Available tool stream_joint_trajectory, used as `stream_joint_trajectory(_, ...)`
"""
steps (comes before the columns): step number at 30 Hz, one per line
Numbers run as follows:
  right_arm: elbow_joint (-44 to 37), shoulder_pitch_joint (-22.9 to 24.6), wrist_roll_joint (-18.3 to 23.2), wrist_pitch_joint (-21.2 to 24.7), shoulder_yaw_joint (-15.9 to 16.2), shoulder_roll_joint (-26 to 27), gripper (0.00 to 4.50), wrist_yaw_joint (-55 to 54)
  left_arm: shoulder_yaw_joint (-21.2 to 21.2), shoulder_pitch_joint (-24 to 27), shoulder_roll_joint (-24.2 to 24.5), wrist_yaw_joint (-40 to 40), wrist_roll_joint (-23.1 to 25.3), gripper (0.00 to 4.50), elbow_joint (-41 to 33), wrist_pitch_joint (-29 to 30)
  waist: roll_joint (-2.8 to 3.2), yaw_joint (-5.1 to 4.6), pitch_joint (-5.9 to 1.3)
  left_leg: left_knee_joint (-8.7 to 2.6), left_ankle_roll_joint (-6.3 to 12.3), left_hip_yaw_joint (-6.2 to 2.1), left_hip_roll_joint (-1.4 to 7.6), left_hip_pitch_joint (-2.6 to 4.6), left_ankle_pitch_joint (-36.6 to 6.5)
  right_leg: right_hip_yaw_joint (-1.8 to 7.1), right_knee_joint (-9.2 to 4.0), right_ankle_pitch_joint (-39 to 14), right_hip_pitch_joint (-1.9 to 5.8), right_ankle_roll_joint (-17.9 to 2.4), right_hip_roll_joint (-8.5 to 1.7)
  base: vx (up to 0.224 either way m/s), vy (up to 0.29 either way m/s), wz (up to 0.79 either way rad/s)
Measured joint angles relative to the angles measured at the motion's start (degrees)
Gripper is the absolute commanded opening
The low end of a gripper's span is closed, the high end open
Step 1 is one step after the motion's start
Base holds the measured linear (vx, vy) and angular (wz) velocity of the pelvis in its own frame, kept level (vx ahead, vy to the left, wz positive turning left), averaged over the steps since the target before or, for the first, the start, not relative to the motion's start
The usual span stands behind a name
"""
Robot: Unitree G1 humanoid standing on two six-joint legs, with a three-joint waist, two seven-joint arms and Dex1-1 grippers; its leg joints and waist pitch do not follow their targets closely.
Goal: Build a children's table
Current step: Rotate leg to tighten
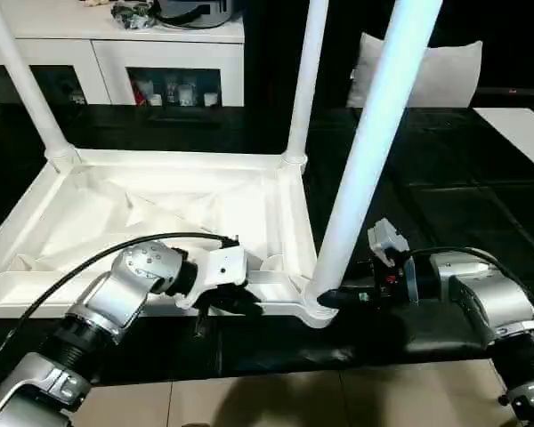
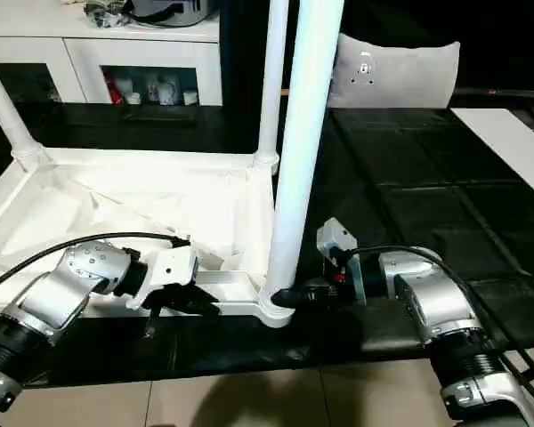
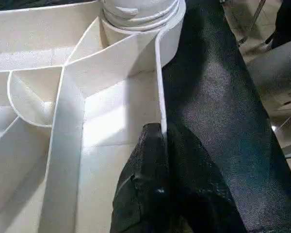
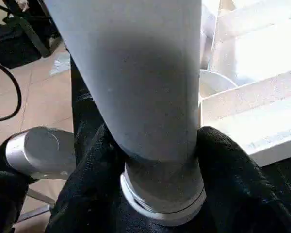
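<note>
Head views show the children's table (image 1: 160, 205) lying upside down on a black mat (image 1: 445, 178), its ribbed underside facing up and its near rim running along the mat's front edge. Three legs stand in its corner sockets: one at the far left corner (image 1: 22, 80), one at the far right corner (image 1: 304, 80), and the near right leg (image 1: 374, 142), the closest to me, rising tilted out of the top of the picture.

Behind the mat stands a white cabinet (image 1: 116, 53) with shelves and small things inside, and farther right a white cushion (image 1: 427, 76) leans at the back.

My right gripper (image 4: 160, 160) reaches in level from the right at the foot of the near right leg. In the right wrist view its two black fingers (image 4: 233, 174) sit on either side of the leg just above the threaded end, pressed against the tube, so I am grasping that leg at its base.

My left gripper (image 3: 160, 145) is at the table's near rim, just left of that corner socket. In the left wrist view its fingers (image 3: 145, 184) are clenched on the thin upright wall of the rim, one inside the tray and one outside over the mat.
</note>
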Motion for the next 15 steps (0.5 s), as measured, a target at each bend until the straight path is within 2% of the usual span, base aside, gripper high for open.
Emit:
stream_joint_trajectory(3, -0.5, 0.3, 0.3, 1.0, -0.2, 0.0, 1.98, -0.3, 0.6, 0.4, -0.5, 0.1, -0.2, 0.00, -0.6, 1.5, -0.03, -0.01, 0.01, 0.00, 0.00, 0.00, 0.00, 0.00, 0.0, 0.01, -0.01, 0.0, 0.00, 0.0, 0.00, 0.000, 0.000, 0.00)
stream_joint_trajectory(6, -2.4, 1.5, 0.2, 3.3, -1.8, 2.0, 1.97, -5.3, 2.0, 1.0, -1.8, 2.9, -0.8, 0.00, -1.6, 6.7, -0.03, -0.24, 0.00, 0.00, -0.03, 0.00, 0.01, 0.05, 0.0, 0.01, 0.04, 0.0, 0.03, 0.0, 0.00, 0.000, 0.000, 0.00)
stream_joint_trajectory(9, -2.3, 1.1, -1.4, 6.0, -4.6, 6.1, 1.97, -16.5, 4.2, 0.8, -4.6, 9.5, 0.2, 0.00, -1.5, 12.8, -0.04, -1.42, 0.00, 0.02, -0.38, 0.02, -0.02, 0.25, 0.0, 0.03, -0.02, 0.2, 0.16, 0.0, 0.01, 0.000, 0.000, 0.00)
stream_joint_trajectory(11, -2.1, 0.4, -1.7, 7.9, -5.9, 8.1, 1.94, -22.2, 4.7, 0.6, -7.0, 13.1, 0.2, 0.00, -1.4, 15.7, -0.05, -2.60, 0.01, 0.02, -0.51, 0.02, -0.04, 0.39, -0.1, 0.03, -0.12, 0.2, 0.32, 0.0, 0.01, 0.000, 0.000, 0.00)
stream_joint_trajectory(15, 1.5, -3.5, -4.5, 10.6, -10.1, 15.2, 1.94, -39.9, 7.7, -1.5, -15.6, 26.6, 2.1, 0.00, 1.5, 21.9, -0.02, -3.94, 0.03, 0.05, -0.55, -0.01, -0.04, 0.37, 0.0, -0.01, -0.16, 0.2, 0.34, 0.0, 0.02, 0.000, 0.000, 0.00)
